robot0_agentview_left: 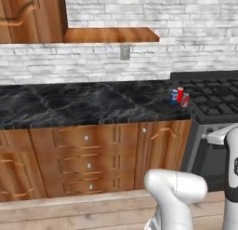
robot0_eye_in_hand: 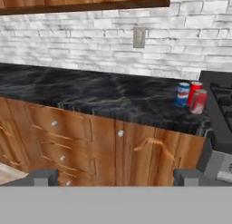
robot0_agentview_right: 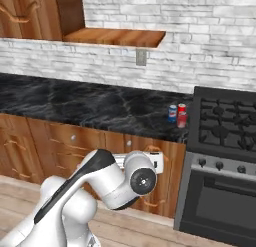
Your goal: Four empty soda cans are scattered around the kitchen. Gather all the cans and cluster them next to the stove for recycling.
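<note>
Hand view: three soda cans [robot0_eye_in_hand: 190, 97], one blue, two red, cluster right of centre on the worktop [robot0_eye_in_hand: 90, 91] beside the stove [robot0_eye_in_hand: 222, 114]. Tool [robot0_eye_in_hand: 116, 177] wide, empty. Thin, light, probably dentable; grip mid-body.

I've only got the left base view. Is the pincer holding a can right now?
Observer: No. In the hand view the pincer is open, with its tips wide apart and nothing between them.
Operator: Can you see the front of the stove?
Observer: Yes. In the right base view the stove shows three knobs in a row above the oven door.
</note>
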Motion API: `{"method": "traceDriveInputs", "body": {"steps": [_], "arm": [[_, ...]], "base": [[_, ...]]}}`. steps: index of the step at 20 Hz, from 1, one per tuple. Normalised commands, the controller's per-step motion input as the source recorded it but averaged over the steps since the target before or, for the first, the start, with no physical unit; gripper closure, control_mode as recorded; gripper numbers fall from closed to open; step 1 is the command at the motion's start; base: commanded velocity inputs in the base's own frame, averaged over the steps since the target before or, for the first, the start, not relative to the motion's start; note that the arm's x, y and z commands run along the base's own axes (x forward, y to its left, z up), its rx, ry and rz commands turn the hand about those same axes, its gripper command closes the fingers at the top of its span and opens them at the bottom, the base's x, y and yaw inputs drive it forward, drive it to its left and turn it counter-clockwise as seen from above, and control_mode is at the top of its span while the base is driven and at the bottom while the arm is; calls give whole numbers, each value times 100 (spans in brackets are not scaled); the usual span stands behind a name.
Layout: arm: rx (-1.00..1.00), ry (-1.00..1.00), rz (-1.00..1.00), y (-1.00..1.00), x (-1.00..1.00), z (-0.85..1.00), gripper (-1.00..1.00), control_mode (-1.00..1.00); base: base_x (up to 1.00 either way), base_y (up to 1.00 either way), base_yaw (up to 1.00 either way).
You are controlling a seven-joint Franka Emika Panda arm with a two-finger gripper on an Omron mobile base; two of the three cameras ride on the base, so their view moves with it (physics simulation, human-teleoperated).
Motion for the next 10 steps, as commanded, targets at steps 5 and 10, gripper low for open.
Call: {"method": "traceDriveInputs", "body": {"steps": [5, 10], "arm": [[0, 0, 0, 0, 0, 0, -100, 100], [0, 0, 0, 0, 0, 0, -100, 100]], "base": [[-5, 0, 50], [-4, 0, 50]]}}
